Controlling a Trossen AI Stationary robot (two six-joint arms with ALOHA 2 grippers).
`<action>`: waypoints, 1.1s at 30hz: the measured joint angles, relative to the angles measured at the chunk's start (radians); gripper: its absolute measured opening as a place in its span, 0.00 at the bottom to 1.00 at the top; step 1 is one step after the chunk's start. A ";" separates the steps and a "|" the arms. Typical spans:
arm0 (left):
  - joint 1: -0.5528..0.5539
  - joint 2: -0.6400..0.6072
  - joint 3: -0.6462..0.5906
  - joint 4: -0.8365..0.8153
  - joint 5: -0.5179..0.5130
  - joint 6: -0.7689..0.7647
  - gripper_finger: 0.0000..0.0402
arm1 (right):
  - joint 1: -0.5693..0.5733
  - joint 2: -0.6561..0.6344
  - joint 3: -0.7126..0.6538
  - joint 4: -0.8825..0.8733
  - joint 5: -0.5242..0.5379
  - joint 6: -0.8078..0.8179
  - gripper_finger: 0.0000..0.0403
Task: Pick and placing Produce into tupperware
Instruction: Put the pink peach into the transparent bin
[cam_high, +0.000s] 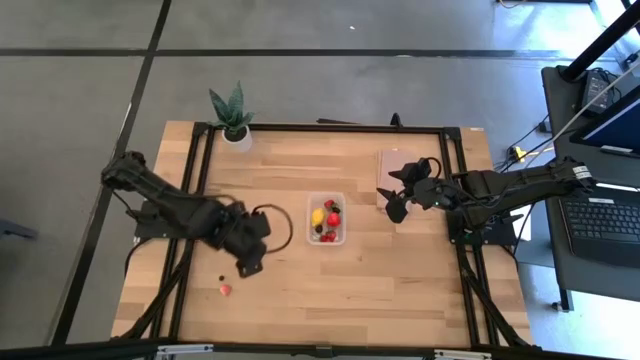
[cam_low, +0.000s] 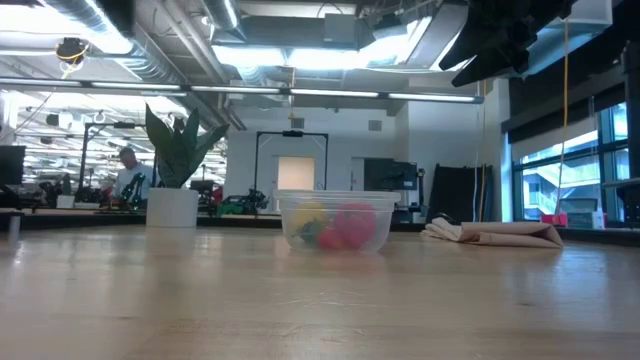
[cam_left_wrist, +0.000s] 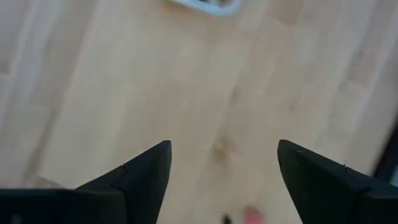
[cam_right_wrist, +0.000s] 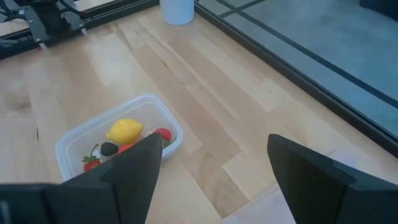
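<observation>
Left gripper (cam_high: 247, 264) spread wide above bare wood, poised toward small pinkish fruit piece (cam_high: 225, 290) — right gripper (cam_high: 392, 201) parked open beside small clear rectangular plastic container (cam_high: 327, 219), already holding yellow lemon (cam_high: 317, 216) and red strawberries (cam_high: 333, 219).

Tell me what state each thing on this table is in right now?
tupperware: uncovered, upright, partly filled with fruit.
lemon: inside the tupperware.
pinkish piece: loose on the table.
dark berry: loose beside it.
cloth: folded flat, off the tupperware.
left tool: open, empty.
right tool: open, empty.
</observation>
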 joint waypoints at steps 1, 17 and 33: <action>-0.025 0.000 0.000 -0.002 0.000 -0.038 0.70 | 0.000 0.000 0.000 0.000 0.000 0.002 0.73; -0.299 0.014 -0.359 0.196 0.194 -0.731 0.68 | 0.000 0.000 0.000 0.042 0.000 0.028 0.73; -0.364 0.225 -0.407 0.415 0.319 -0.763 0.68 | 0.000 0.000 0.000 0.080 0.000 0.037 0.73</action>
